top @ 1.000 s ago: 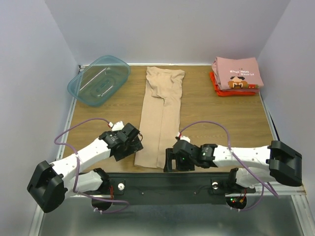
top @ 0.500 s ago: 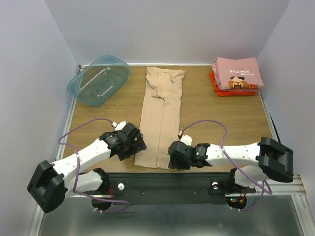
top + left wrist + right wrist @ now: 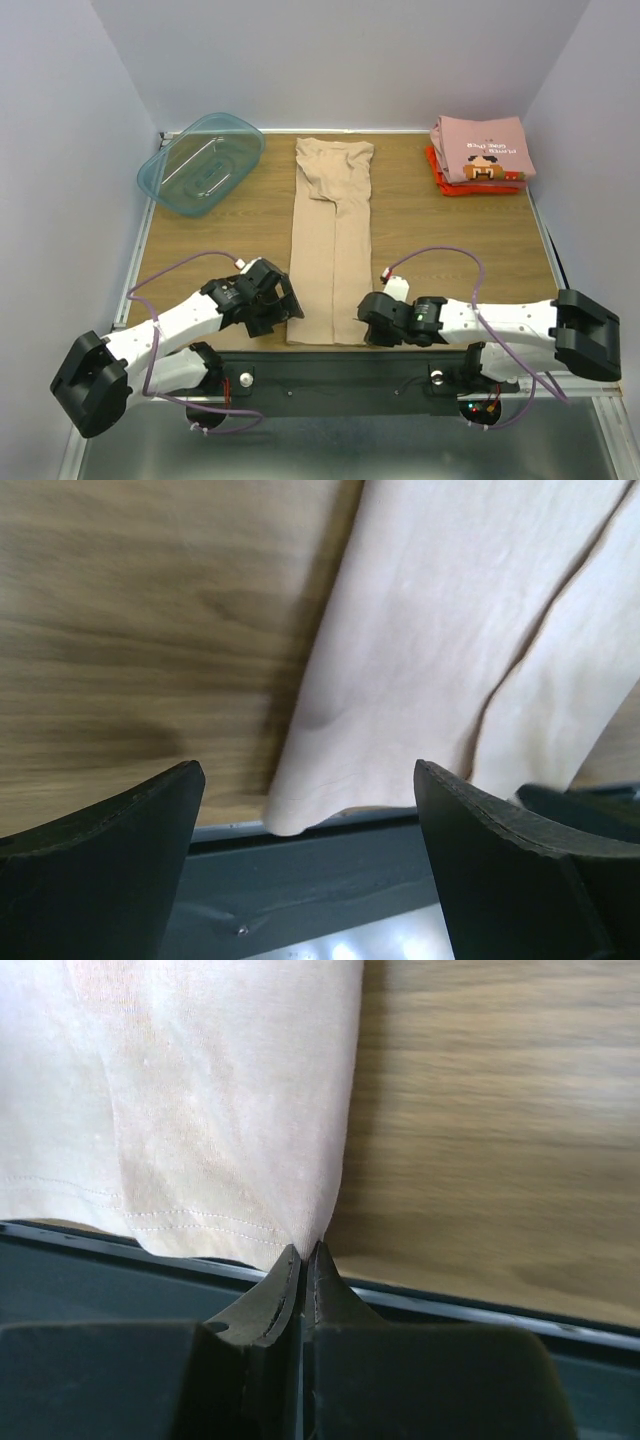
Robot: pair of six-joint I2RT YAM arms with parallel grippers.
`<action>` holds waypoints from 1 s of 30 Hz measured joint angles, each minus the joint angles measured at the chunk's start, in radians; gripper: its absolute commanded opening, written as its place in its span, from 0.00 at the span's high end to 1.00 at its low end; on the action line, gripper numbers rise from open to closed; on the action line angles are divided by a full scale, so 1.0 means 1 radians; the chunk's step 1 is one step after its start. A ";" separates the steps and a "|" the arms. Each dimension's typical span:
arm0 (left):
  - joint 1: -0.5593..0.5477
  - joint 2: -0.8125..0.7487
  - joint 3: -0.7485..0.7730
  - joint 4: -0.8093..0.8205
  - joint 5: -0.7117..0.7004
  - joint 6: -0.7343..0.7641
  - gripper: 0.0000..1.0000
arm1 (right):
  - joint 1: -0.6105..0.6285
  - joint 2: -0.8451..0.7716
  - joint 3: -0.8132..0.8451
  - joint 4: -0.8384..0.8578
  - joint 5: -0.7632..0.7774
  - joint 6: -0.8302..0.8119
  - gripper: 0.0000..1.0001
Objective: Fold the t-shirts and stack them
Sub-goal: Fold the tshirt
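A plain tan t-shirt point(image 3: 330, 240) lies folded into a long strip down the middle of the table. My right gripper point(image 3: 368, 325) is at its near right corner; in the right wrist view the gripper point(image 3: 303, 1252) is shut, pinching the hemmed corner of the tan cloth point(image 3: 200, 1090). My left gripper point(image 3: 283, 310) is at the near left corner. There the left gripper point(image 3: 308, 780) stands open, the cloth's corner point(image 3: 430, 630) lying between its fingers, untouched. A folded pink printed t-shirt point(image 3: 482, 148) rests on a red-orange one point(image 3: 440, 180) at the far right.
A translucent teal tub point(image 3: 200, 163) stands at the far left of the wooden table point(image 3: 450, 240). The dark base rail point(image 3: 340, 370) runs right along the shirt's near hem. Grey walls close in the table on three sides.
The right gripper went from open to shut on the shirt's near right corner. The strip's near end shifted right and straightened. The left gripper moved down to the near left corner.
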 measured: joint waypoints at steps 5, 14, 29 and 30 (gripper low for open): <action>-0.072 -0.004 -0.044 0.021 0.053 -0.029 0.01 | 0.000 -0.092 -0.019 -0.106 0.019 0.014 1.00; -0.199 0.065 -0.047 0.060 0.088 -0.097 0.63 | 0.000 -0.077 -0.018 -0.143 0.021 0.021 1.00; -0.211 0.083 -0.029 0.077 0.052 -0.092 1.00 | 0.000 -0.078 -0.006 -0.158 0.039 0.001 1.00; -0.211 0.083 -0.019 0.077 0.047 -0.089 1.00 | 0.000 -0.078 0.002 -0.160 0.044 -0.005 1.00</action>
